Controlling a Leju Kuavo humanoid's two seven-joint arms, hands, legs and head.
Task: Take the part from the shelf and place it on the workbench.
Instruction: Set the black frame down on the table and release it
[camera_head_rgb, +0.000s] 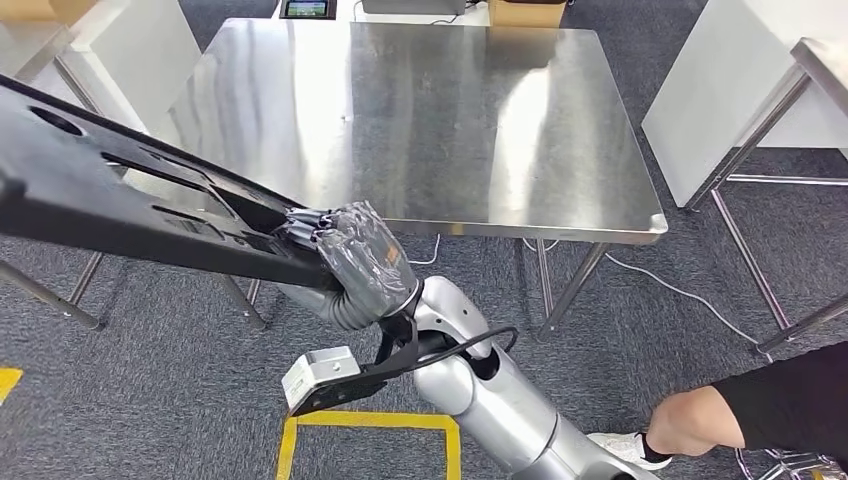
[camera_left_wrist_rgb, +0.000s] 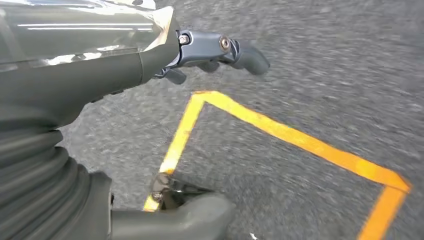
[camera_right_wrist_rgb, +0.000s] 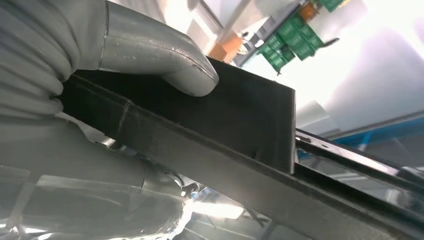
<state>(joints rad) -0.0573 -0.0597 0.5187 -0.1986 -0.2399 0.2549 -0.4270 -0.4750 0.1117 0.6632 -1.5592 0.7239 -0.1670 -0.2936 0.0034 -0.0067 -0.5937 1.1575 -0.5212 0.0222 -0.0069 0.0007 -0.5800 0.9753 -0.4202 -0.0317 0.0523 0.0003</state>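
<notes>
Head view: high, facing forward and down over workbench (camera_head_rgb: 420, 120) and floor. Left wrist view: close behind left hand (camera_left_wrist_rgb: 215, 52), facing floor tape (camera_left_wrist_rgb: 300, 140). Right wrist view: tight against the black part (camera_right_wrist_rgb: 210, 145), shared with head view.

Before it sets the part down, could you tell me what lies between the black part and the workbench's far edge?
In the head view, only the workbench's bare steel top; the right hand holds the black part.

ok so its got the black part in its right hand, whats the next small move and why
Probably carry the black part forward and over the steel workbench. The right hand grips it in the air at the bench's near left corner, mostly off the top, so it cannot be set down yet.
</notes>
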